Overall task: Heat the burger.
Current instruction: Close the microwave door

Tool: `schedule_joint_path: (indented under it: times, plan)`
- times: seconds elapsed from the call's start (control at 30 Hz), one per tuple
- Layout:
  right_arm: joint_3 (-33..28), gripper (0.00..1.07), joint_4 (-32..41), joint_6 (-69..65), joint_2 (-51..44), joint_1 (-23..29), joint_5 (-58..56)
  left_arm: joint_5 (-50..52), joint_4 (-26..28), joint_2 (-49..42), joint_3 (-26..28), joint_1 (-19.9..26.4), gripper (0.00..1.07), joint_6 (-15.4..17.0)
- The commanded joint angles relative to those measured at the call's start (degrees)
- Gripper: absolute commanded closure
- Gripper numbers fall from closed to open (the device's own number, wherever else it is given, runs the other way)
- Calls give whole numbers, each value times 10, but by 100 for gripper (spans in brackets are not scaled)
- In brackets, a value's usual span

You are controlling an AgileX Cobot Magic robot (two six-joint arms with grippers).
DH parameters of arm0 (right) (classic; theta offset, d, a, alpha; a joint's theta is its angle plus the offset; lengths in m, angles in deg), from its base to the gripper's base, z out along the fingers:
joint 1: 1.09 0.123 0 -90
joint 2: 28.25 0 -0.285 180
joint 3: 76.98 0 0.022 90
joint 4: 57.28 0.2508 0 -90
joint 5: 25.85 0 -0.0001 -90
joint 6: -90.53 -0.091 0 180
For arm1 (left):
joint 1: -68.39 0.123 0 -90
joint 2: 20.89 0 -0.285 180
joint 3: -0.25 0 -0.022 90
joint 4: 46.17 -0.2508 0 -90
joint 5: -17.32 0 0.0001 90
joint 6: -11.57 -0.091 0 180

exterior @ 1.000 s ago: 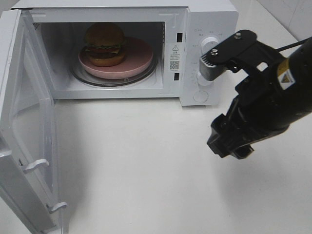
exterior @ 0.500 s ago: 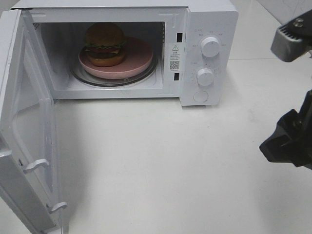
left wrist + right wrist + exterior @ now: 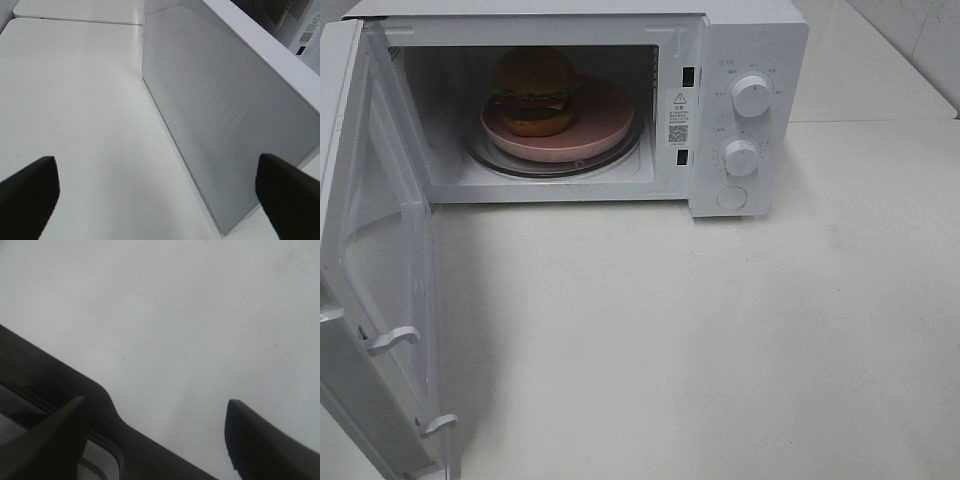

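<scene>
change: right arm was in front of the knobs a second ago, at the right edge half a second ago, now out of the high view; burger, plate and door unmoved
burger place: burger (image 3: 533,90) inside the microwave (image 3: 750,30), on the pink plate (image 3: 608,125), over the plate's left half, touching it
burger pose: upright, bun top up, stack axis vertical; round from above, so no long axis sideways; lettuce and cheese edge face the open front
plate: flat on the glass turntable (image 3: 485,158), about centred in the cavity
door: door (image 3: 380,300) swung fully open to the left, two latch hooks visible at its free edge
controls: upper knob (image 3: 751,96) above lower knob (image 3: 741,158), round button (image 3: 731,198) below them, all on the right panel
left pincer: left pincer (image 3: 155,175) wide open, nothing between the fingers, over the surface (image 3: 720,350) beside the door's outer face; seen in the wrist view only
right pincer: right pincer (image 3: 155,425) open, nothing held, fingers apart over bare white surface; seen in the wrist view only
counts: 1 burger, 1 plate, 1 microwave, 1 door, 2 knobs, 1 button, 2 pincers
</scene>
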Motion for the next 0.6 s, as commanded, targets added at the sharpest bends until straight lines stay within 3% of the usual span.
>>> schedule_joint_path:
  times: [0.03,0.6]
  plan:
    - [-34,32,-3,-3,-67,-76,1,-2,1,-1,-1,-2,7,1]
    - [-76,32,5,8,-284,-234,10,-2,1,-1,-1,-2,7,1]
